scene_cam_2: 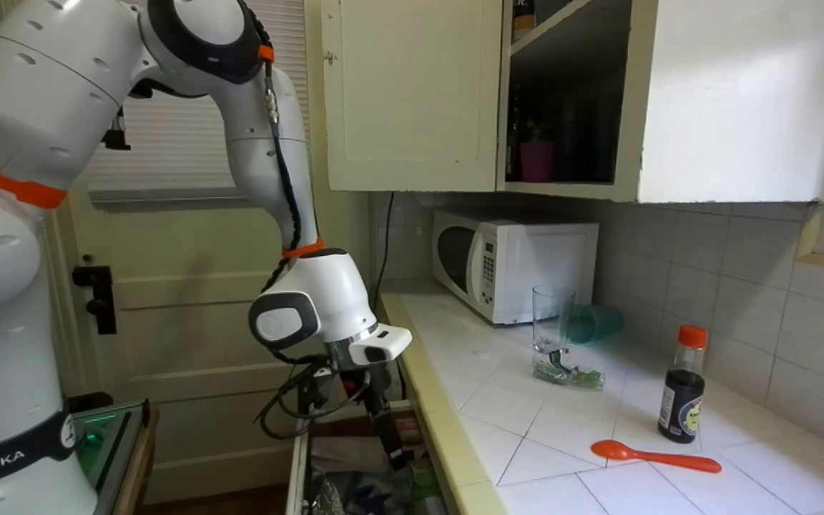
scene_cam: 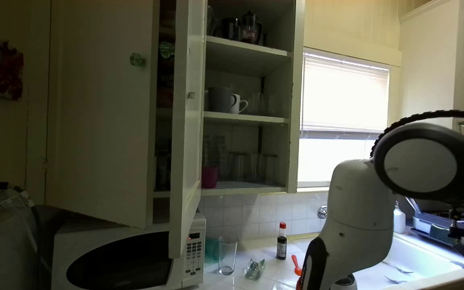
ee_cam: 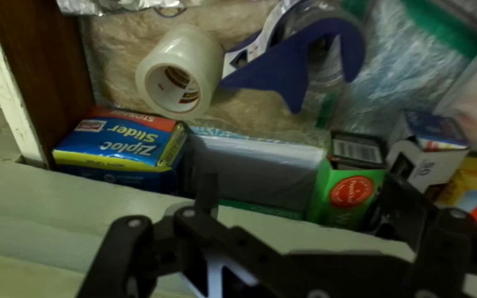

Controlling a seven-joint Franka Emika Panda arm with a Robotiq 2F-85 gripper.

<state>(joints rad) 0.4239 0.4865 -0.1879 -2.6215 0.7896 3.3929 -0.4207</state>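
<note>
Hand [ee_cam: 304, 192]: released, fingers spread wide, nothing pinched; it hangs over the open drawer [ee_cam: 48, 70] on the only arm here.
Green box [ee_cam: 344, 196]: in the drawer, inside the span of the fingers, just beside the finger on the right of the wrist view and well apart from the left one; contact cannot be told.
Green box, long axis: unclear, since a pale edge [ee_cam: 77, 211] hides its lower part.
Grey slab [ee_cam: 259, 169]: left of the green box, also within the span; its long side runs roughly from finger to finger.
Blue box [ee_cam: 114, 136]: outside the span, past the left finger, by the drawer wall.
White box [ee_cam: 425, 165]: outside the span, past the right finger.
Tape roll [ee_cam: 180, 74], tape dispenser [ee_cam: 296, 66]: beyond the boxes, on crinkled plastic [ee_cam: 114, 62].
Worktop [scene_cam_2: 541, 479]: beside the drawer, carrying an orange spoon [scene_cam_2: 659, 456] and sauce bottle [scene_cam_2: 682, 400].
Microwave [scene_cam_2: 541, 265]: toward the worktop's far end.
</note>
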